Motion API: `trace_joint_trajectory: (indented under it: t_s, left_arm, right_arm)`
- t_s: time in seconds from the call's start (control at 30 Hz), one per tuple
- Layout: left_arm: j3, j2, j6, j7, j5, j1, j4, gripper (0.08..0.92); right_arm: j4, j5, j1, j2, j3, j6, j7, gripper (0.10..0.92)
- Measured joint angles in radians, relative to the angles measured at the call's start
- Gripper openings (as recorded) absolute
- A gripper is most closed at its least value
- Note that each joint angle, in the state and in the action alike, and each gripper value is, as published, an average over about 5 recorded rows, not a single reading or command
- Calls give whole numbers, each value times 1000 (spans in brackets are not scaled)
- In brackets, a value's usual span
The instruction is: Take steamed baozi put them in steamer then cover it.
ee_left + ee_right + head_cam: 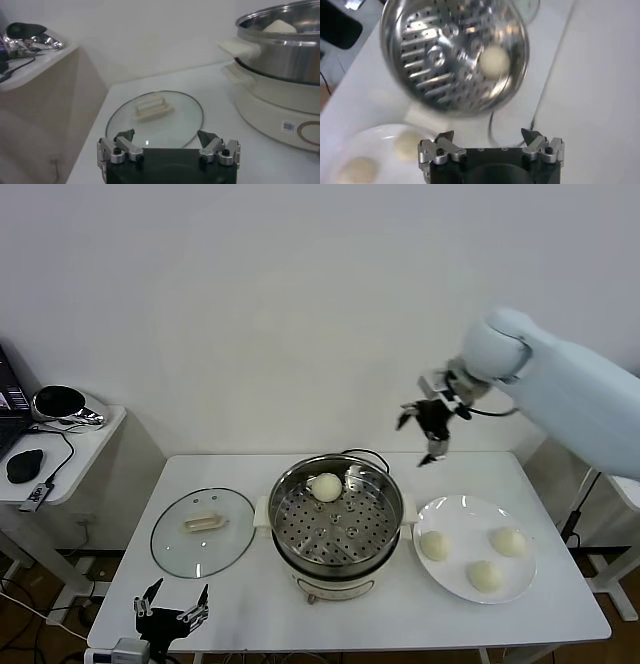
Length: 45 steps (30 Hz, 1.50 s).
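The right gripper [428, 434] is hanging wide and empty above the table [250, 604], at 2 o'clock from the steamer [338, 524]. One steamed baozi [326, 486] is sitting inside at 11 o'clock, three are lying on the plate [455, 514] at 3 o'clock. The cover [203, 530] is lying at 9 o'clock, and the left gripper [170, 612] is waiting wide near it.

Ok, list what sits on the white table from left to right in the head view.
Lid → steamer, holding one baozi → plate with three baozi.
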Motion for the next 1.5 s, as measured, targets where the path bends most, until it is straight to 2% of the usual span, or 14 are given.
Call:
trace_joint_trajectory:
  t_s: [0.4,0.93,1.5]
  left_arm:
    - [2,-14,1,-3,8,30,-20,823]
    - [-5,-25,2,0,21,27,-2,823]
    - [-12,-19,4,15,20,0,40,823]
  right_arm:
    - [57,-111,-286,-78,148,-72,65,823]
    - [-28,-192,-496,-5,224,-35,164,823]
    - [-131,-226,-571,79,254,-8,189,823]
